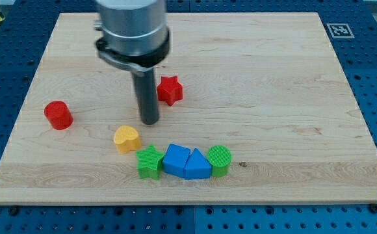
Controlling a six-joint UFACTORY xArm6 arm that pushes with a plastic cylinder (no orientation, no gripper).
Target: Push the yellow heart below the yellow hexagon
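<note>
Yellow heart (127, 138), the block to be moved, lies on the wooden board (273, 84) just toward the view's bottom-left of my tip (149, 121); no yellow hexagon can be made out anywhere in view. Relative to the heart, a row of green star (149, 162), two blue blocks (186, 162) and green cylinder (219, 160) runs to its lower right, the red star (169, 90) sits above right, the red cylinder (58, 115) well left. The arm carries a bare rod, no fingers to open or close; the step appears to be the approach, and the next move likely requires locating the hexagon before choosing a push side.
</note>
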